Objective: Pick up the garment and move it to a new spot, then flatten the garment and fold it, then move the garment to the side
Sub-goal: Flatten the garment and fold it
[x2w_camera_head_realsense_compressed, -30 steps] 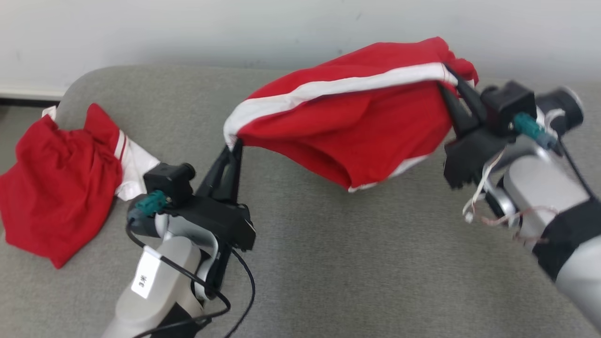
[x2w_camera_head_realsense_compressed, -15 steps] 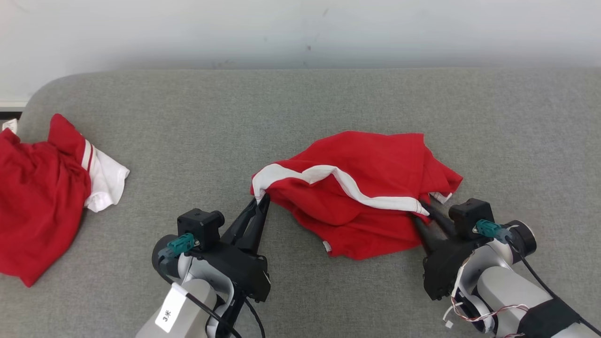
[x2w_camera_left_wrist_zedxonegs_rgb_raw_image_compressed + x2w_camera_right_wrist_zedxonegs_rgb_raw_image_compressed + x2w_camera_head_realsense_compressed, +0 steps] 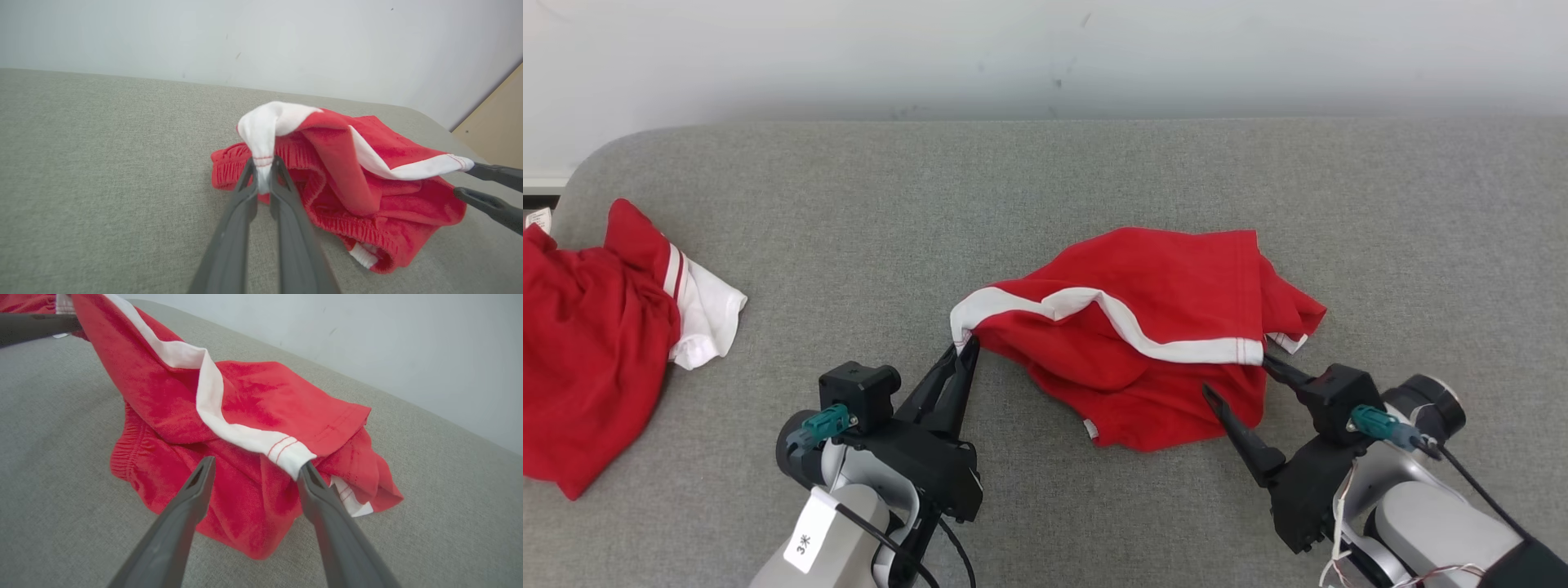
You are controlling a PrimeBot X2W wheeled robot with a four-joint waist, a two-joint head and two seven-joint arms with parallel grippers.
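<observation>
The garment (image 3: 1152, 327) is a pair of red shorts with a white side stripe, lying crumpled on the grey padded surface (image 3: 1045, 188). My left gripper (image 3: 964, 349) is shut on the white-trimmed corner at its left end, holding that corner a little off the surface; the left wrist view shows the pinched white hem (image 3: 261, 134) in the left gripper (image 3: 263, 165). My right gripper (image 3: 1236, 376) stands open at the garment's right end. In the right wrist view the stripe's end (image 3: 286, 451) rests against one finger of the right gripper (image 3: 257, 462), ungripped.
A second red and white garment (image 3: 596, 351) lies bunched at the far left edge of the surface. A pale wall (image 3: 1045, 57) runs along the back. Bare grey surface lies between the two garments and to the right.
The garment, stretched in the air between both grippers a second ago, now lies on the surface. My right gripper has opened and let go of its corner. The head view has also shifted.
</observation>
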